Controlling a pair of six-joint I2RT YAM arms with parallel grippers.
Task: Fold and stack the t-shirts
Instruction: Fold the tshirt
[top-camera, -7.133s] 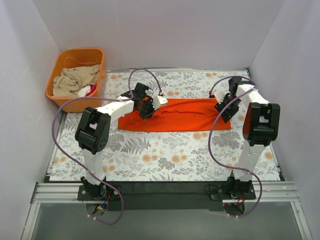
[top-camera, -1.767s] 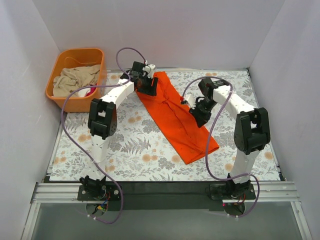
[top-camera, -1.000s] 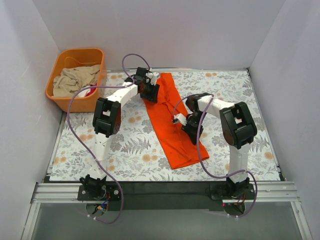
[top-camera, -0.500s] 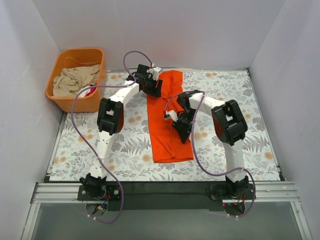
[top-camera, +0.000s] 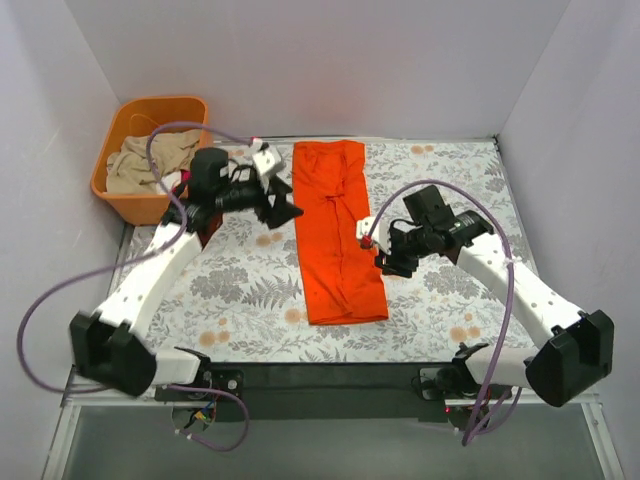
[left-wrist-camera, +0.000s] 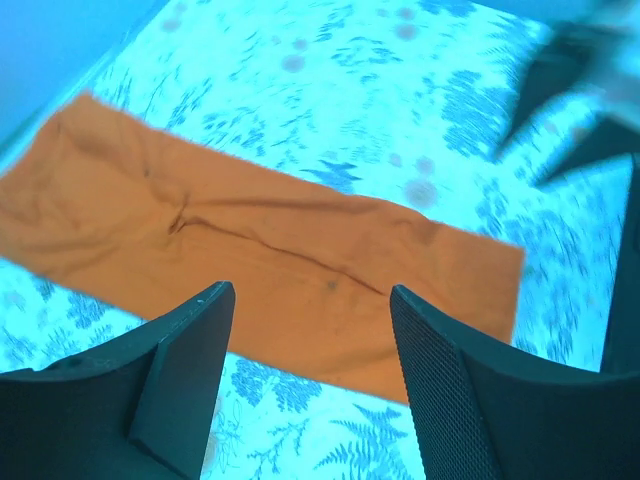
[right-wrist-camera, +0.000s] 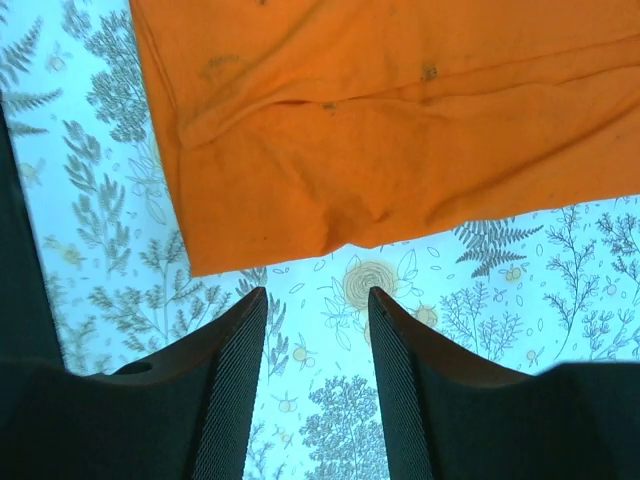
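Observation:
One bright orange-red t-shirt (top-camera: 336, 235) lies folded into a long narrow strip on the floral tablecloth (top-camera: 240, 300), running from the far edge toward me. My left gripper (top-camera: 281, 206) hovers just left of the strip's far half, open and empty. In the left wrist view the t-shirt (left-wrist-camera: 270, 255) stretches across beyond the spread left gripper (left-wrist-camera: 310, 298). My right gripper (top-camera: 388, 258) hangs just right of the strip's near half, open and empty. In the right wrist view the right gripper (right-wrist-camera: 317, 297) stands over bare tablecloth, and the t-shirt's (right-wrist-camera: 400, 130) edge lies just past its fingertips.
An orange plastic tub (top-camera: 118, 125) stands at the far left corner of the tablecloth, holding a crumpled beige cloth (top-camera: 150, 160) and a bit of red. White walls close in the back and both sides. Purple cables loop from both arms.
Both grippers have opened, let go of the t-shirt and drawn back to either side. The shirt swung from a diagonal to lying straight, far to near.

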